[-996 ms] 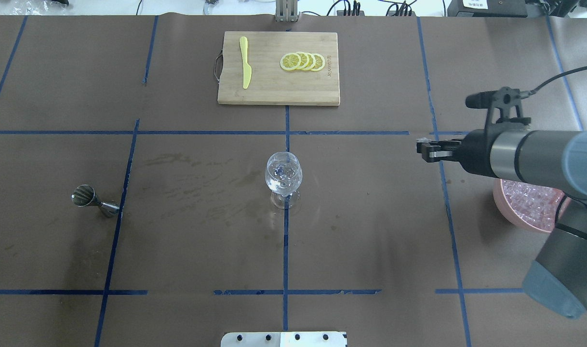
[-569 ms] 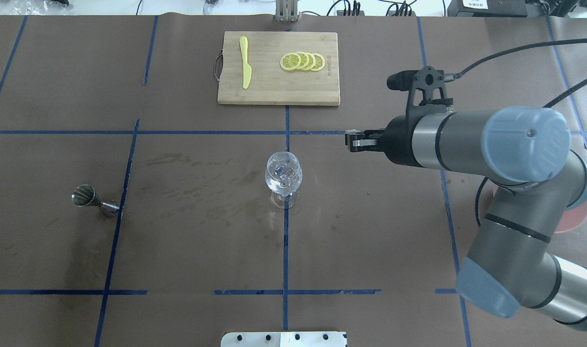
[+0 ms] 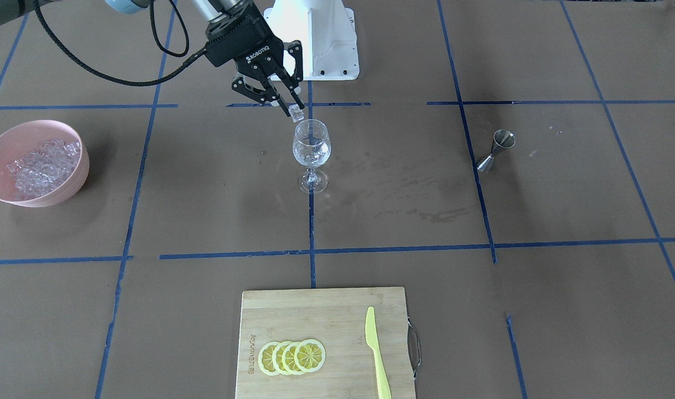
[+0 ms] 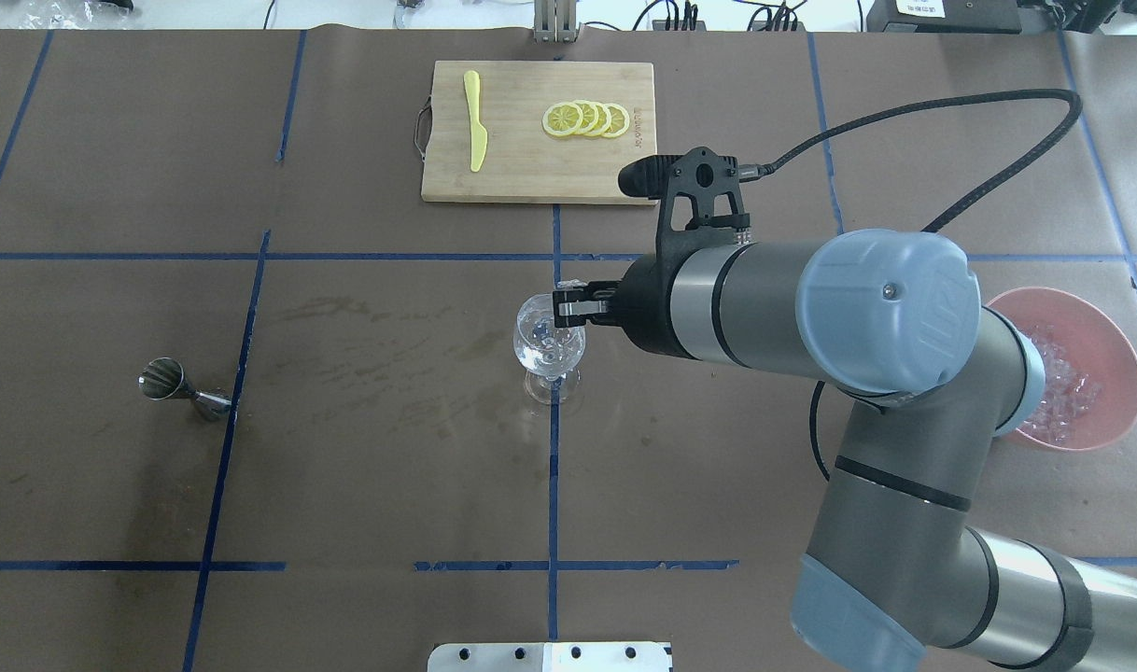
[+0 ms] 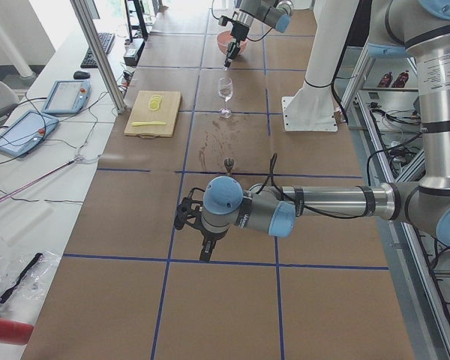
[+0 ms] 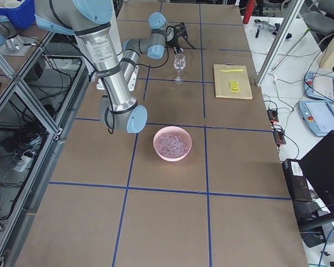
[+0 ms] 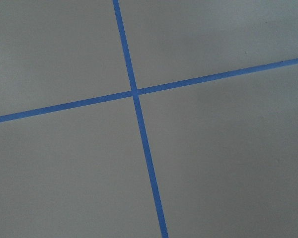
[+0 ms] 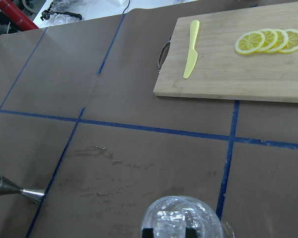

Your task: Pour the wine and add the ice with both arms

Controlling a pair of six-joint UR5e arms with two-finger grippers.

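Clear ice cube (image 3: 297, 115): pinched in the narrowed right gripper (image 3: 294, 110), just above the wine glass (image 3: 311, 149) rim, upper centre of the front-facing view.
Pink bowl (image 3: 44, 200): left edge, holding more ice (image 3: 38, 160).
Left gripper (image 5: 204, 247): over the table; opening cannot be told.

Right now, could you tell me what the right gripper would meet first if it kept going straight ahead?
Probably the wine glass: the right gripper, holding an ice cube, points down at its rim; exact depth is unclear.
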